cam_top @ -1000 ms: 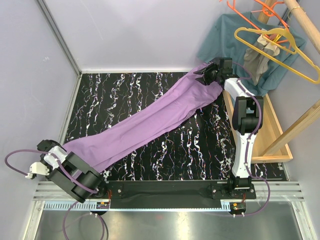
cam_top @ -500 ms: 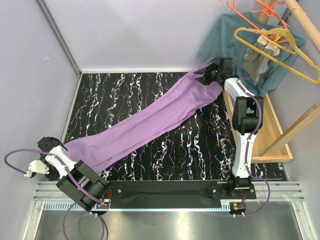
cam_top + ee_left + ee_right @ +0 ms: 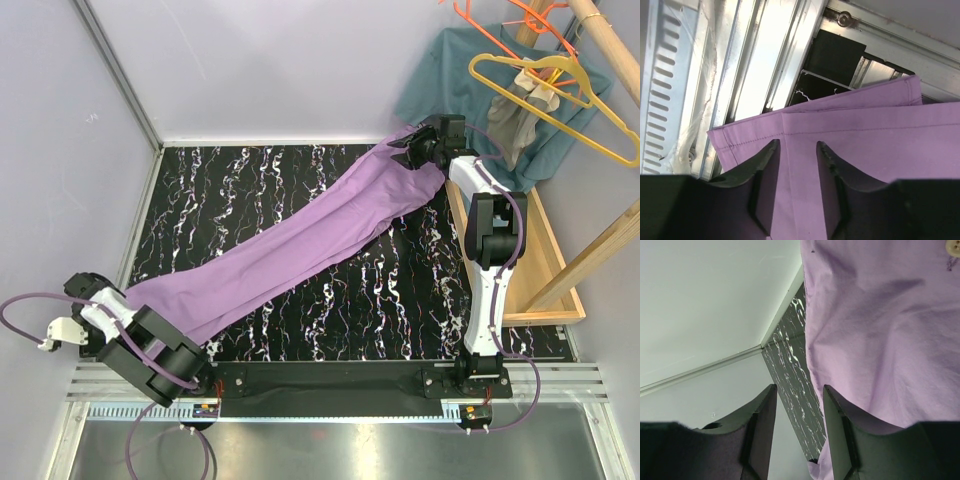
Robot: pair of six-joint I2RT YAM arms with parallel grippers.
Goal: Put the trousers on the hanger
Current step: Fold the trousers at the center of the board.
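The lilac trousers (image 3: 300, 245) lie stretched diagonally over the black marbled table (image 3: 230, 180), from near left to far right. My left gripper (image 3: 95, 297) hovers over the leg hem. In the left wrist view the trousers (image 3: 865, 135) lie flat under the left gripper (image 3: 797, 145), whose jaws stand apart. My right gripper (image 3: 408, 150) is at the waist end. In the right wrist view the right gripper (image 3: 797, 387) is open, with the cloth (image 3: 880, 330) beside its right finger. The yellow hanger (image 3: 604, 143) hangs on the rack at the far right.
A teal shirt (image 3: 450, 80), a small grey garment (image 3: 520, 110) and orange hangers (image 3: 500, 30) hang on the wooden rack, whose base frame (image 3: 545, 260) stands right of the table. An aluminium rail (image 3: 755, 60) runs along the near edge. Walls close the left and back.
My left wrist and its cable have shifted a little to the left. The trousers and the right arm have not moved.
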